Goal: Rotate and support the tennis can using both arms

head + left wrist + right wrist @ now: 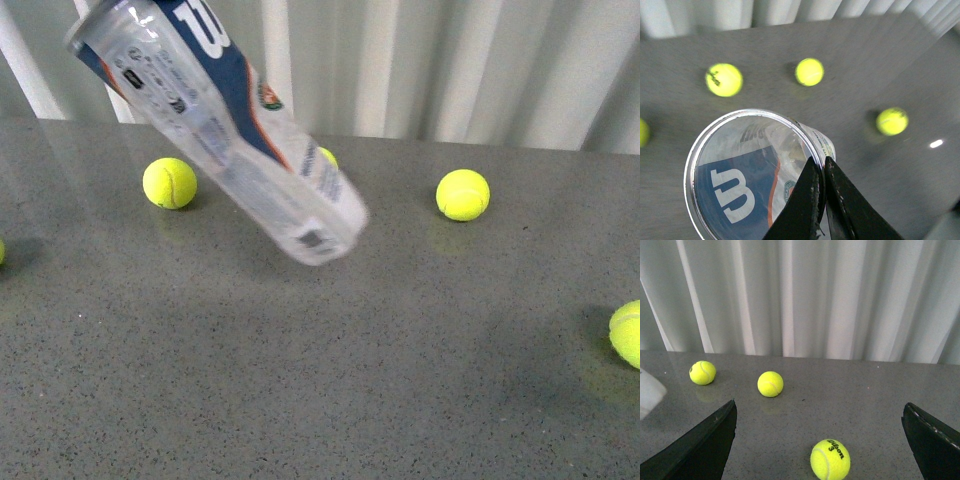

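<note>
Here we have the tennis can [225,120] up off the table [330,380], tilted across the front view from the upper left corner down to the centre. Its navy label and white W face us, and its lower end is blurred. In the left wrist view we look straight at its round clear end, and the left gripper [820,162] comes in at the lower centre, jaws pinched narrow on the can's wall. Over in the right wrist view the right gripper [819,407] has its jaws spread wide, one at each lower corner, gripping nothing. Between them we see only table and a printed tennis ball [830,459]. Back in front, a second ball [327,156] peeks out from behind the can.
</note>
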Controlling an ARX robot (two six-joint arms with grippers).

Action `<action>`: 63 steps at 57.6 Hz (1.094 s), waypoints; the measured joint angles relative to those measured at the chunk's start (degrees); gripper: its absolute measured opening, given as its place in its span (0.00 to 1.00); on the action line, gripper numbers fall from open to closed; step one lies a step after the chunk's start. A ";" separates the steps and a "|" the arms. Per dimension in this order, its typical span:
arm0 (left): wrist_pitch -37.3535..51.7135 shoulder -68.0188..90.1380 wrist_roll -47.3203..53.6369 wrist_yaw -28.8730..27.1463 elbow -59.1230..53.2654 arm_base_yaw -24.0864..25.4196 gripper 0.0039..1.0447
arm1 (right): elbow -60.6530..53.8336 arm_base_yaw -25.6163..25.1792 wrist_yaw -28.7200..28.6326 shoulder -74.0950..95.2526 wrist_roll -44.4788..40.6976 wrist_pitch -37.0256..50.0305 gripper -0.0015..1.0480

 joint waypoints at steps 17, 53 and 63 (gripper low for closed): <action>-20.33 2.54 47.56 -10.12 8.68 -9.90 0.03 | 0.00 0.00 0.00 0.00 0.00 0.00 0.93; -13.16 14.78 57.88 -17.77 7.43 -18.29 0.03 | 0.00 0.00 0.00 0.00 0.00 0.00 0.93; -13.14 15.74 57.79 -17.09 7.63 -18.03 0.03 | 0.00 0.00 0.00 0.00 0.00 0.00 0.93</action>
